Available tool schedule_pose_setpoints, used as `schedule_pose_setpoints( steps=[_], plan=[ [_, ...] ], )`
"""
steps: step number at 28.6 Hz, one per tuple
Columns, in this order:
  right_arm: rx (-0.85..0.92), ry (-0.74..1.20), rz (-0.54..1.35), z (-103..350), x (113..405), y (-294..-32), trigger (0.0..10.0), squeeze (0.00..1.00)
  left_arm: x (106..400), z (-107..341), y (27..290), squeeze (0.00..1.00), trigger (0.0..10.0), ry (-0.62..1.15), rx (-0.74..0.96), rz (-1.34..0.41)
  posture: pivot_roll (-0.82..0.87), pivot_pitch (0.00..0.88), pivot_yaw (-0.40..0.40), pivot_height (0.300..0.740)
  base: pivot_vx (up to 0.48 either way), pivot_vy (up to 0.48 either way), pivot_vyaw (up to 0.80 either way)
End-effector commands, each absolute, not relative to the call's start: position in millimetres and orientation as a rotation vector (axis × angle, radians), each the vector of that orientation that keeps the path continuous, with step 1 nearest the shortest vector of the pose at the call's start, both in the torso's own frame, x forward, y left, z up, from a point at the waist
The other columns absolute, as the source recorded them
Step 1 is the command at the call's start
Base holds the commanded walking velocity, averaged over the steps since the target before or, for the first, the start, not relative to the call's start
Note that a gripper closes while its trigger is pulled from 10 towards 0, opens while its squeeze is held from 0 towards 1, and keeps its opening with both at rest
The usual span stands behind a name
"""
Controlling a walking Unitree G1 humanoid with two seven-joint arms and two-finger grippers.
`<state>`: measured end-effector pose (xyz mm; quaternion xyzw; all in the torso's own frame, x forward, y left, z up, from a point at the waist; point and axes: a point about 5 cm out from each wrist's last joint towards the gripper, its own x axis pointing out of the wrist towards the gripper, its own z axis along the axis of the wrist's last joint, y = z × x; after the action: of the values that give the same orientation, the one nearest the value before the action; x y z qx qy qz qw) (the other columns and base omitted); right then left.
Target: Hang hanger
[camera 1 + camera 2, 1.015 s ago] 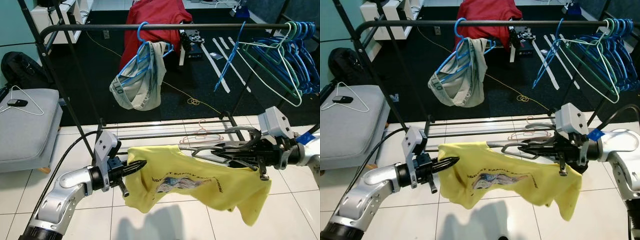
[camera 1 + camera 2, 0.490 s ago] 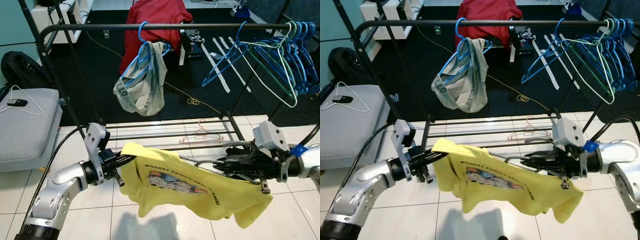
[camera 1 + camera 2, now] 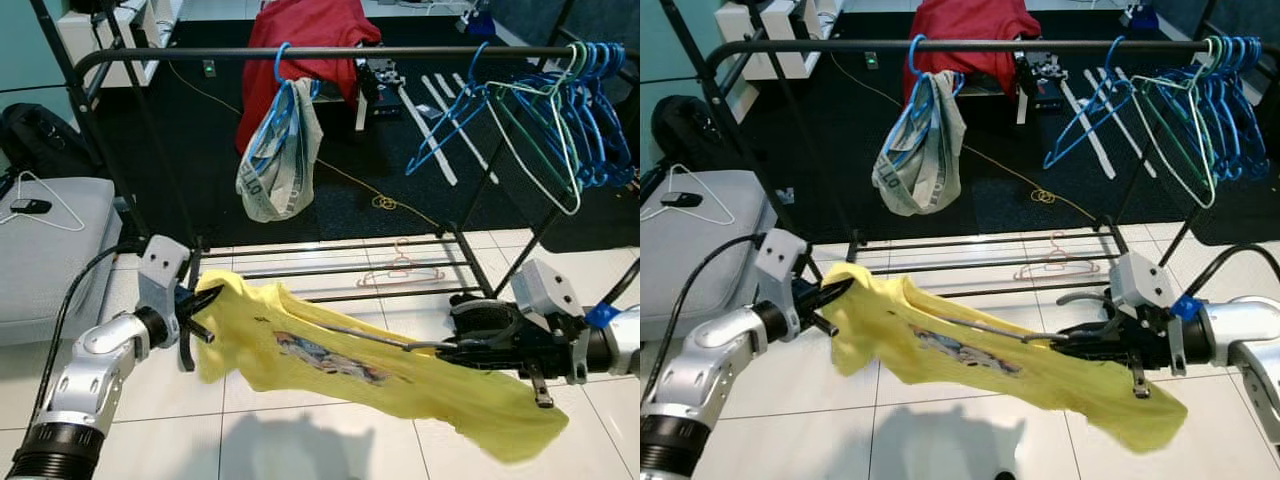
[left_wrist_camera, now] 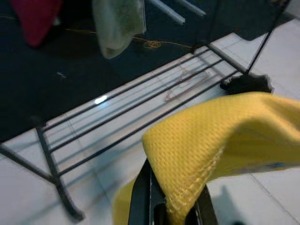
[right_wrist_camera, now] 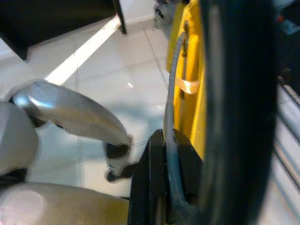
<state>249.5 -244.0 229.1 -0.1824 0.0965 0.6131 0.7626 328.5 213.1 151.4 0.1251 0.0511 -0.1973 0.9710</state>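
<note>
A yellow T-shirt [image 3: 330, 355] with a printed front hangs stretched out between my two grippers, low over the tiled floor. My left gripper [image 3: 208, 298] is shut on the shirt's upper left edge [image 4: 197, 154]. A grey wire hanger [image 3: 365, 338] runs inside the shirt, and my right gripper [image 3: 442, 348] is shut on its wire [image 5: 169, 136]. The black rail [image 3: 330, 52] of the clothes rack crosses above and behind. On the rail a blue hanger carries a grey-white garment [image 3: 275, 150].
Several empty blue and green hangers [image 3: 560, 110] crowd the rail's right end. The rack's low bars [image 3: 330, 268] lie just ahead, with a pink hanger [image 3: 400, 270] on the floor under them. A grey ottoman [image 3: 40, 250] with a white hanger stands left. A red garment [image 3: 300, 35] hangs behind.
My left gripper has pulled the shirt's edge leftward and my right gripper has sunk a little, so the shirt is drawn out long and flat. The grey-white garment on the rail has swung.
</note>
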Motion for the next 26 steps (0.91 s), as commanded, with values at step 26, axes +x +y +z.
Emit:
schedule_pose_setpoints(
  steps=[26],
  plan=[
    [-0.458, -0.221, 0.831, 264, 296, -236, 10.0, 0.00, 299, 127, 170, 0.00, 0.0, 0.128, 0.230, -0.648, -0.07, 0.227, -0.001, 0.740, 0.000, 0.000, 0.00]
  ],
)
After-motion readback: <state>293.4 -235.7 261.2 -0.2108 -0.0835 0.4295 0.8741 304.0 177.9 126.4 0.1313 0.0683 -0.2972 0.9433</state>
